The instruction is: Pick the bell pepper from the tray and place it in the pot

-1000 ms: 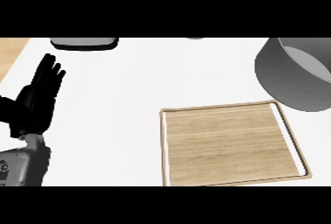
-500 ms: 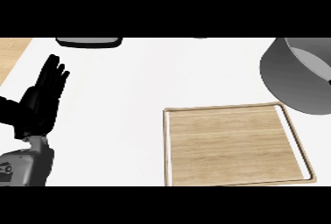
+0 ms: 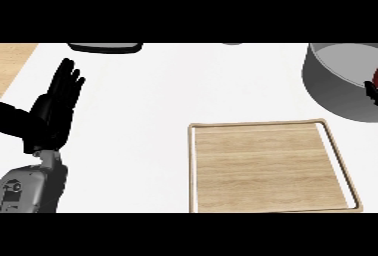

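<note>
Placement stage by the look of it: wooden tray (image 3: 269, 167) carries nothing, and at the right edge a black sliver of the right robot hand (image 3: 370, 93) sits over the grey pot (image 3: 336, 82) beside a dark red bit (image 3: 376, 77), probably the bell pepper; can't tell that hand's finger state. Left robot hand (image 3: 55, 107) rests at the left over the white table (image 3: 184, 90), fingers straight and spread, holding nothing. Next move needs the pepper released well inside the pot rim, then the hand lifted out without catching the wall.

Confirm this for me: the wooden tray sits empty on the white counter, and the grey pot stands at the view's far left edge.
One detail is off. The head view shows the grey pot at the far right edge, not the left. The rest stands: the wooden tray lies empty on the white counter.
</note>
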`<state>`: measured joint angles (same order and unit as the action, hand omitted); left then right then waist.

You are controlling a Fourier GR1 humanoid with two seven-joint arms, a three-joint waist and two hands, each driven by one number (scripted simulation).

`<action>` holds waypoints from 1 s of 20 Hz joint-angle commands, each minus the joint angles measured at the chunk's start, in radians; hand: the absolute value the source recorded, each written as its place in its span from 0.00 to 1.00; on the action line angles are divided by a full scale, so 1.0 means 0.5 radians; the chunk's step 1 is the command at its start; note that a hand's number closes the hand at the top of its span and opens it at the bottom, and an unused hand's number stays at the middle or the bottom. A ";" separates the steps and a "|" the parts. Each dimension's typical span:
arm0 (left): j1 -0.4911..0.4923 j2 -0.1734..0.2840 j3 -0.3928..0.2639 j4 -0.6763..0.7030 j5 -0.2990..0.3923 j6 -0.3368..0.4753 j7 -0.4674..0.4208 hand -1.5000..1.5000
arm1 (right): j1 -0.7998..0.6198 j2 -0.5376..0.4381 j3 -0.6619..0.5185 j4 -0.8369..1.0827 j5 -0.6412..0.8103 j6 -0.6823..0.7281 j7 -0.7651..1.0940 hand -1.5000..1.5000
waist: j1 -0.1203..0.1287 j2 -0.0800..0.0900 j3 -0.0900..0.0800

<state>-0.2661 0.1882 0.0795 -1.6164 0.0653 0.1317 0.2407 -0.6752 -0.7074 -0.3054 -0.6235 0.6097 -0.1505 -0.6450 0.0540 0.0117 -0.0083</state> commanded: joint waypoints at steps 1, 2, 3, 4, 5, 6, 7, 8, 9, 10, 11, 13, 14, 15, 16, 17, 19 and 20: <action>-0.021 -0.004 0.019 0.015 0.040 -0.028 -0.031 0.50 | -0.146 0.099 0.022 0.350 0.042 0.000 0.001 1.00 | 0.048 0.034 0.025; 0.014 0.012 0.002 -0.023 0.011 -0.025 -0.010 0.50 | -0.148 0.106 0.021 0.390 0.049 0.041 0.088 1.00 | 0.060 0.031 0.025; -0.048 0.031 0.035 0.009 0.048 -0.044 0.008 0.50 | -0.127 0.130 0.033 0.426 0.077 0.007 0.091 0.00 | 0.059 0.041 0.026; -0.018 -0.029 -0.034 -0.018 0.018 -0.024 0.001 0.50 | -0.134 0.062 -0.022 0.475 0.021 0.123 0.067 0.00 | 0.057 0.041 0.028; -0.026 0.009 0.007 0.032 0.030 -0.050 -0.038 0.50 | -0.148 0.084 -0.011 0.497 0.023 0.164 0.048 0.00 | 0.058 0.047 0.028; 0.016 0.028 -0.003 -0.031 0.037 -0.072 -0.005 0.50 | -0.187 0.063 -0.035 0.520 -0.011 0.266 0.049 0.00 | 0.084 0.039 0.029; 0.008 0.008 -0.007 0.024 0.008 -0.051 -0.066 0.50 | -0.178 0.095 -0.007 0.530 0.000 0.315 -0.018 0.00 | 0.064 0.045 0.028; -0.062 0.013 0.011 0.034 0.044 -0.058 -0.024 0.50 | -0.174 0.119 0.002 0.548 0.003 0.356 -0.050 0.00 | 0.061 0.051 0.030; -0.022 -0.003 -0.030 -0.036 0.016 -0.045 -0.005 0.50 | -0.187 0.075 -0.029 0.576 -0.020 0.415 -0.070 0.00 | 0.093 0.048 0.034; -0.040 -0.014 -0.035 -0.003 0.015 -0.040 -0.003 0.50 | -0.219 0.144 -0.040 0.586 -0.046 0.453 -0.060 0.00 | 0.083 0.048 0.032; -0.026 -0.005 -0.002 -0.005 0.024 -0.026 -0.003 0.50 | -0.205 0.110 -0.096 0.601 -0.104 0.528 -0.138 0.00 | 0.076 0.045 0.035; -0.005 0.000 0.007 0.013 0.046 -0.052 -0.016 0.50 | -0.267 0.137 -0.200 0.615 -0.229 0.674 -0.171 0.00 | 0.054 0.029 0.031; 0.045 -0.013 -0.022 -0.010 0.021 -0.048 -0.023 0.50 | -0.231 0.112 -0.272 0.647 -0.291 0.704 -0.221 0.00 | 0.055 0.031 0.037; -0.005 -0.022 -0.025 -0.012 0.018 -0.027 0.007 0.50 | -0.289 0.122 -0.313 0.660 -0.336 0.761 -0.202 0.00 | 0.049 0.029 0.036; 0.000 0.008 0.002 -0.019 0.030 -0.042 0.004 0.50 | -0.269 0.121 -0.362 0.691 -0.377 0.779 -0.216 0.00 | 0.046 0.029 0.036; -0.037 0.012 0.005 0.006 0.014 -0.029 0.001 0.50 | -0.286 0.093 -0.401 0.710 -0.409 0.824 -0.229 0.00 | 0.035 0.040 0.037; -0.023 -0.015 -0.013 0.015 0.009 -0.027 -0.035 0.50 | -0.302 0.011 -0.446 0.765 -0.440 0.941 -0.232 0.00 | 0.032 0.046 0.035; 0.002 0.035 0.042 0.000 0.055 -0.064 -0.016 0.50 | -0.322 -0.063 -0.492 0.797 -0.482 1.050 -0.206 0.00 | 0.035 0.033 0.032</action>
<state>-0.2709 0.1909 0.0824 -1.6143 0.0801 0.1103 0.2331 -0.8129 -0.7593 -0.4736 -0.3004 0.4584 0.2697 -0.7420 0.0572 0.0098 -0.0205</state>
